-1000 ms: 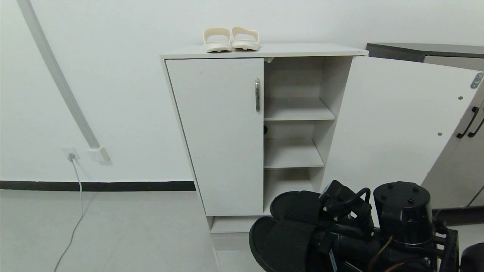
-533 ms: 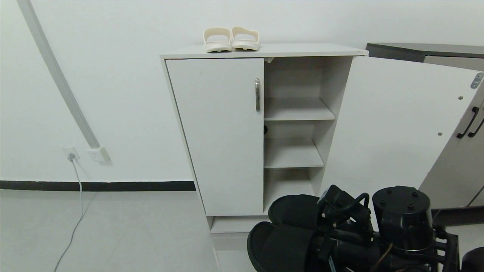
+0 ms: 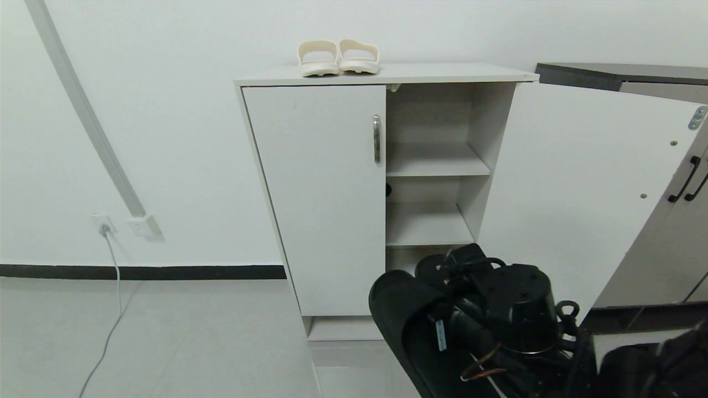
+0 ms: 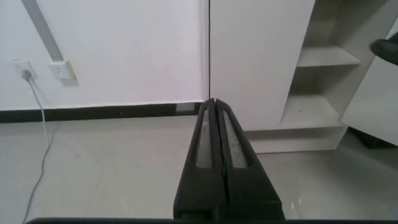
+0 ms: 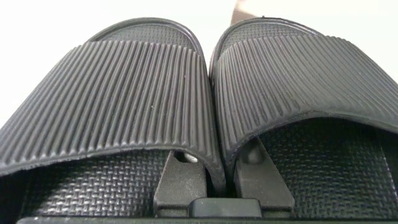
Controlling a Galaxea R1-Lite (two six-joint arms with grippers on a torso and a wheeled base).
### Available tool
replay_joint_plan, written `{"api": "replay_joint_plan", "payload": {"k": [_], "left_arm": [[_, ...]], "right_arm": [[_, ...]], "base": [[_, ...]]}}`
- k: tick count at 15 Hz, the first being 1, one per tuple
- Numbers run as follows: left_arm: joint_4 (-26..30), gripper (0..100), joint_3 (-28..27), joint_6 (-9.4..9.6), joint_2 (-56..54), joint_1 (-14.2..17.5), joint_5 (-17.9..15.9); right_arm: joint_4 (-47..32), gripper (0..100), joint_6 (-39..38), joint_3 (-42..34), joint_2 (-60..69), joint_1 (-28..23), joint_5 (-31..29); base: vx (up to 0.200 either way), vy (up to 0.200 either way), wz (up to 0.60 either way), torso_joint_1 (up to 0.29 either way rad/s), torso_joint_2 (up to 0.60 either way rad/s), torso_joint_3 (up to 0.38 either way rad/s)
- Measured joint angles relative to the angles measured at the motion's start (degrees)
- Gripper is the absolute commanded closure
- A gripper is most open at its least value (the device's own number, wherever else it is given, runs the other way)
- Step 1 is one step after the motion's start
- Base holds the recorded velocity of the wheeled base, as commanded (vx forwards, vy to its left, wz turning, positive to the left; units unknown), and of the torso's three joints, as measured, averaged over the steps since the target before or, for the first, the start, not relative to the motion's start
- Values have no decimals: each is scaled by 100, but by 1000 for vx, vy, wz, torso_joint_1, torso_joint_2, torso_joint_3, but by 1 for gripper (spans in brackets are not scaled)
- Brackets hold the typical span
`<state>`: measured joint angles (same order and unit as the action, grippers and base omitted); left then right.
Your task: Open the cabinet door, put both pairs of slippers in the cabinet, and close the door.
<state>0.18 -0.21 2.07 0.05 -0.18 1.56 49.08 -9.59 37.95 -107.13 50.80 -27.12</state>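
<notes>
Raised toward the open cabinet (image 3: 326, 193), right hand (image 5: 217, 177) clamps both black slippers (image 3: 398, 309) by their straps; left hand (image 4: 214, 143) is pressed together; beige slippers (image 3: 338, 57) on top.

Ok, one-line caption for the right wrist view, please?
Right gripper pinching the pair of black slippers together, one of its fingers under each ribbed strap.

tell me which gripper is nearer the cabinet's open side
Right. The right gripper, shut on the black slippers, is just before the lower opening of the cabinet; the left gripper, shut, hangs over the floor farther back.
</notes>
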Motion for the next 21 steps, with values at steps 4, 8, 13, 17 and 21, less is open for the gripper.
{"api": "replay_joint_plan", "payload": {"k": [4,8,13,17,21], "left_arm": [[-2,100,18,-212,-5,0,0],[-2,100,18,-215,-5,0,0],[0,100,11,-215,-5,0,0],[-5,100,13,-215,-5,2,0],[-2,100,21,-212,-5,-9,7]], "right_arm": [[0,100,-527,1197,-1018,-41,-1557],[-4,100,-584,1552,-1492,-171,-1790],[-6,100,-589,1582,-1643,-212,-1793],[5,100,-590,1643,-1790,-268,-1803],[11,100,-606,1825,-2026,-343,-1726]], "base": [[0,0,0,0,0,0],[0,-50,0,1,1,1],[0,-200,0,3,5,3],[0,0,0,0,0,0],[0,0,0,0,0,0]]}}
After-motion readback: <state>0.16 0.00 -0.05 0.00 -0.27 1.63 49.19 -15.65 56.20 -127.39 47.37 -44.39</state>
